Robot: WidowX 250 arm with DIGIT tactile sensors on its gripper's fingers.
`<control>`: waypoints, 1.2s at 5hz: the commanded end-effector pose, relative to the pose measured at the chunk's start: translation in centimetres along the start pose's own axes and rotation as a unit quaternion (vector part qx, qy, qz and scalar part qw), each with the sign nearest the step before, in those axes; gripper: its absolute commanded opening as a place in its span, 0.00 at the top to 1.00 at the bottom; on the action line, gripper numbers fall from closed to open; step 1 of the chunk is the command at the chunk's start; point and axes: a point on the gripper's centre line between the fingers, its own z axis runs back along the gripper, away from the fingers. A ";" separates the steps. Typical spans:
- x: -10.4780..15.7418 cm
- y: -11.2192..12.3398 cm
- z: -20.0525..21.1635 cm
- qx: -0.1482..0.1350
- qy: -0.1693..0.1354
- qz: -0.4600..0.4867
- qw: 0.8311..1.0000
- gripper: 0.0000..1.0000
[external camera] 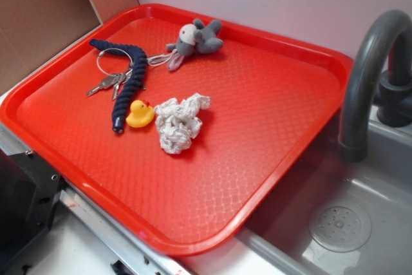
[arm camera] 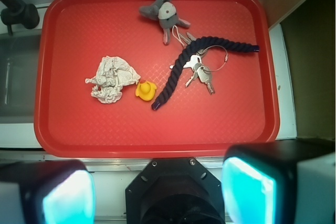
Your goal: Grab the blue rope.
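Note:
The blue rope (external camera: 122,104) (arm camera: 173,77) is a dark navy twisted cord lying in a curve on the left part of the red tray (external camera: 193,243) (arm camera: 157,149). A key ring with silver keys (external camera: 109,83) (arm camera: 199,72) lies across its middle. In the wrist view my gripper (arm camera: 157,192) hangs high above the tray's near edge, well short of the rope. Its two fingers (arm camera: 68,198) stand far apart with nothing between them. The exterior view does not show the gripper.
A yellow rubber duck (external camera: 140,114) (arm camera: 146,90) sits beside the rope's near end, next to a crumpled white cloth (external camera: 180,123) (arm camera: 110,78). A grey plush toy (external camera: 196,40) (arm camera: 164,13) lies at the tray's far side. A grey faucet (external camera: 367,75) and sink (external camera: 347,223) adjoin the tray.

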 end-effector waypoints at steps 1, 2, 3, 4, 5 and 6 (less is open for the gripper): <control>0.0 0.0 0.0 0.000 0.000 0.000 1.000 0.00; 1.1 0.7 -0.9 -0.005 -0.004 0.125 0.992 0.00; 3.0 1.8 -2.6 0.002 -0.010 0.191 0.981 0.00; 4.8 2.1 -5.3 0.014 -0.008 0.260 0.966 0.00; 6.0 2.5 -7.7 0.029 -0.013 0.279 0.960 0.00; 8.7 4.6 -12.2 0.048 -0.010 0.286 0.957 0.00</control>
